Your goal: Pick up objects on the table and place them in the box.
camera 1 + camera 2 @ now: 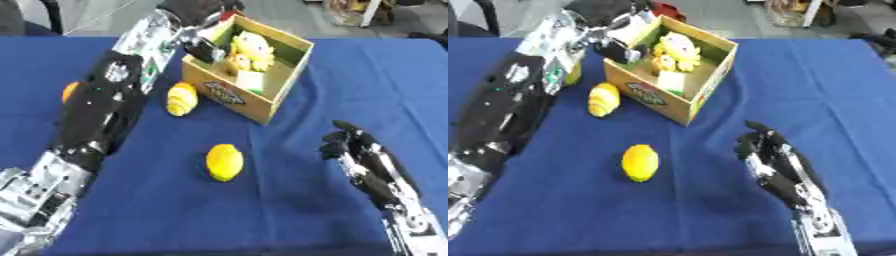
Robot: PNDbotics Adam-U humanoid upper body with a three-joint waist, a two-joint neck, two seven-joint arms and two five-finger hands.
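Left eye view: a blue table carries a cardboard box at the far centre, with yellow toys inside. A croissant lies just beside the box's near left corner; a lemon lies nearer, well apart. An orange thing peeks from behind the left arm. The left hand reaches over the box's left rim; whether its fingers are curled cannot be told.

Right eye view: the right hand hovers at lower right, fingers relaxed, holding nothing.

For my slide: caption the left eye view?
Left hand over box; lemon on blue table.
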